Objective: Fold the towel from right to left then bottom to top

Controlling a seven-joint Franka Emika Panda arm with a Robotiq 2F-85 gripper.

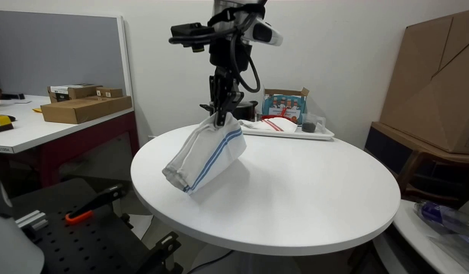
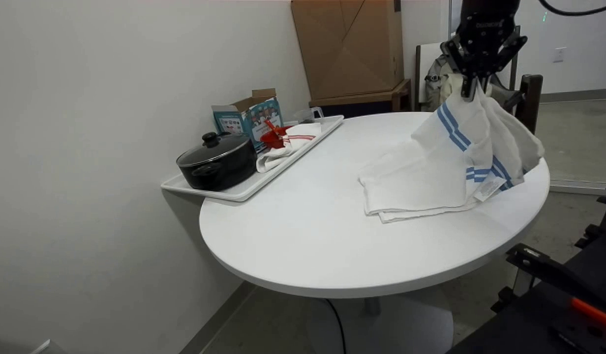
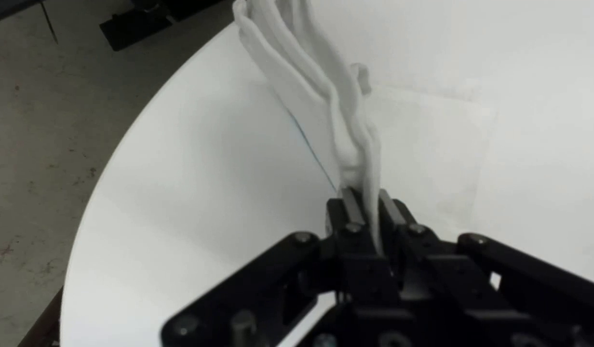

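Within the claw, towel, perhaps doubled

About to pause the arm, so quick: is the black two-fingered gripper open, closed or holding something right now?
Gripper: closed, holding the white cloth towel with narrow blue stripes, part of it raised above the round white tabletop.
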